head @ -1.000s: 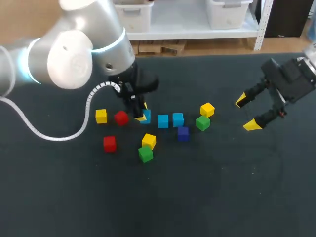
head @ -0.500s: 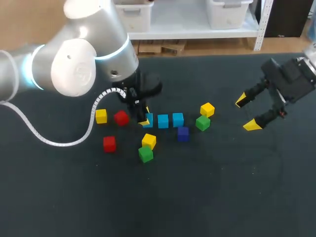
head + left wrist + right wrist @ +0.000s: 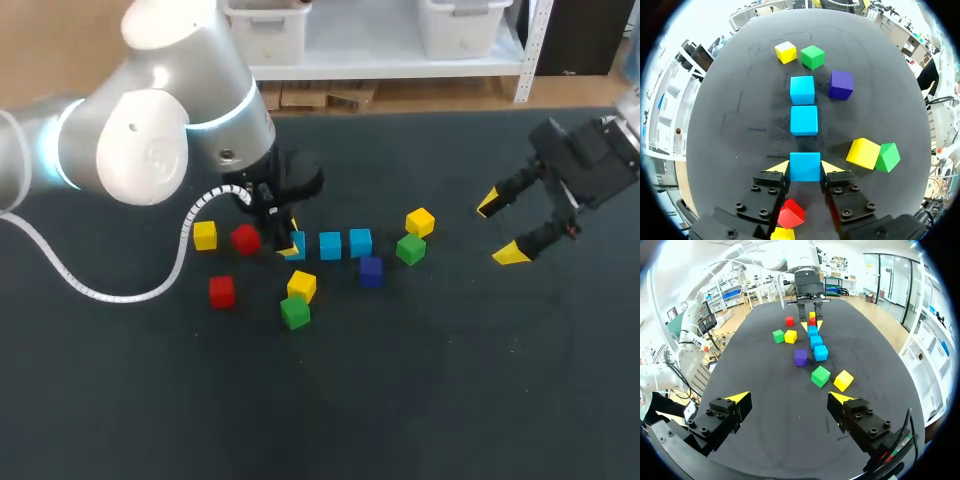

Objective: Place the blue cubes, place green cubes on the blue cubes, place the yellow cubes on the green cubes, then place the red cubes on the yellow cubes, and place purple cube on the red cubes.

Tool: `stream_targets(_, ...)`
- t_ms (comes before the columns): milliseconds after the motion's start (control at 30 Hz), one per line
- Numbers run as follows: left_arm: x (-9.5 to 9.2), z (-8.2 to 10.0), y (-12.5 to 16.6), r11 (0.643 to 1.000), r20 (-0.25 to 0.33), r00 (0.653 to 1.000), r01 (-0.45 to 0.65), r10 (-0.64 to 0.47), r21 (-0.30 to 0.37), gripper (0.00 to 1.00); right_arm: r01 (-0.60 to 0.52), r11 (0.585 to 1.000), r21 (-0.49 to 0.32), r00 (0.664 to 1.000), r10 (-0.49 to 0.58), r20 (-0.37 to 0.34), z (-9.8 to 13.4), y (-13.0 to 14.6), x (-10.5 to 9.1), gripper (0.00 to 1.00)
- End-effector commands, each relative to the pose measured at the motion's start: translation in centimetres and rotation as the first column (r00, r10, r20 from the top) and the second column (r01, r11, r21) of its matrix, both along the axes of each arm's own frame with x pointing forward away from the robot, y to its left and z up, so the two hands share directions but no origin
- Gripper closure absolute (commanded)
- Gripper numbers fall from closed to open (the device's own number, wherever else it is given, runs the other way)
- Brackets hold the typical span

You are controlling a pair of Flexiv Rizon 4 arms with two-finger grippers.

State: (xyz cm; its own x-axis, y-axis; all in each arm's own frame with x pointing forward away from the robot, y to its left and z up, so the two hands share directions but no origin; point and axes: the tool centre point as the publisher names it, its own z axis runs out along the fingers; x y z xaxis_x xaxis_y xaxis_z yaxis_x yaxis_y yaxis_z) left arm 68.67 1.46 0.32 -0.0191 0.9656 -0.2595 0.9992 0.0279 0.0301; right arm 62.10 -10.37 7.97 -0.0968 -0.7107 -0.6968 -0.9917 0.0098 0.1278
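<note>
My left gripper (image 3: pixel 289 244) (image 3: pixel 805 167) is shut on a blue cube (image 3: pixel 297 245) (image 3: pixel 805 166), its yellow tips pressing both sides, low at the table. Two more blue cubes (image 3: pixel 330 245) (image 3: pixel 360 241) lie in a line ahead of it, also seen in the left wrist view (image 3: pixel 804 120) (image 3: pixel 802 90). A purple cube (image 3: pixel 371 271) (image 3: pixel 841 84) sits just in front of that row. Green cubes (image 3: pixel 410 249) (image 3: pixel 294 312), yellow cubes (image 3: pixel 420 221) (image 3: pixel 301 286) (image 3: pixel 205 235) and red cubes (image 3: pixel 245 238) (image 3: pixel 221 291) lie scattered around. My right gripper (image 3: pixel 500 228) (image 3: pixel 789 397) hangs open and empty at the right.
The left arm's white cable (image 3: pixel 120 290) loops over the black table (image 3: pixel 420 400) at the left. The red cube sits close behind the left gripper's fingers (image 3: pixel 791 213). A yellow and a green cube touch each other beside the gripper (image 3: pixel 863 153) (image 3: pixel 888 156).
My left gripper has barely moved with the blue cube, still in line with the other two blue cubes. The right arm has not moved.
</note>
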Motion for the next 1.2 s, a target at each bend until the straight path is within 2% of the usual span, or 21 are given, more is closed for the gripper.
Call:
stream_targets(33, 0.19, -0.12, -0.26, 1.0, 0.001, 1.0, 0.0, 0.0, 0.001, 1.0, -0.001, 1.0, 0.002, 1.0, 0.001, 0.0, -0.05, 0.01, 0.04, 0.0)
stream_targets(1167, 0.39, -0.4, -0.52, 1.0, -0.009, 1.0, 0.005, -0.005, 0.01, 1.0, -0.001, 1.0, 0.002, 1.0, 0.001, 0.0, -0.05, 0.01, 0.04, 0.0)
stream_targets(1200, 0.38, -0.4, -0.53, 1.0, -0.01, 1.0, 0.005, -0.005, 0.01, 0.98, -0.001, 1.0, 0.002, 1.0, 0.001, 0.0, -0.05, 0.01, 0.04, 0.0)
